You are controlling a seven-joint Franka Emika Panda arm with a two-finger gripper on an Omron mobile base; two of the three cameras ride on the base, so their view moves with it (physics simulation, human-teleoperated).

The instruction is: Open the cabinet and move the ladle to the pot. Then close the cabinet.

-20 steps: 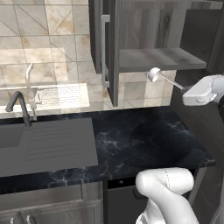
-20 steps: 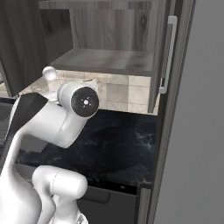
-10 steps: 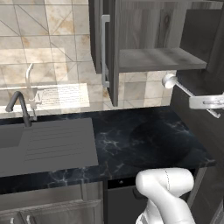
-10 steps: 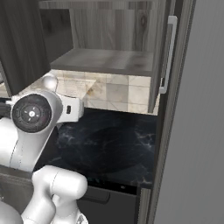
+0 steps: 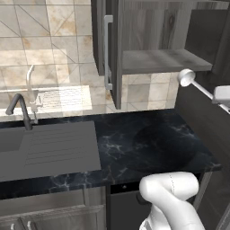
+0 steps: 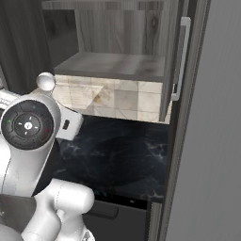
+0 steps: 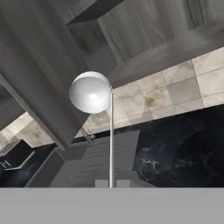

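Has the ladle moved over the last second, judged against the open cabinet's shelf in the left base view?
Yes. The ladle has swung rightward, from under the middle of the cabinet shelf to nearer its right end, at about the same height.

Cabinet point(image 5: 161, 60) doors open, shelf bare; shiny ladle point(image 5: 186, 77) airborne just outside, bowl cabinet-ward

A glossy white robot arm point(image 6: 28, 155) is shown, built of rounded segments; one joint is capped by a dark round disc point(image 6: 28, 125) with small green and red marks.
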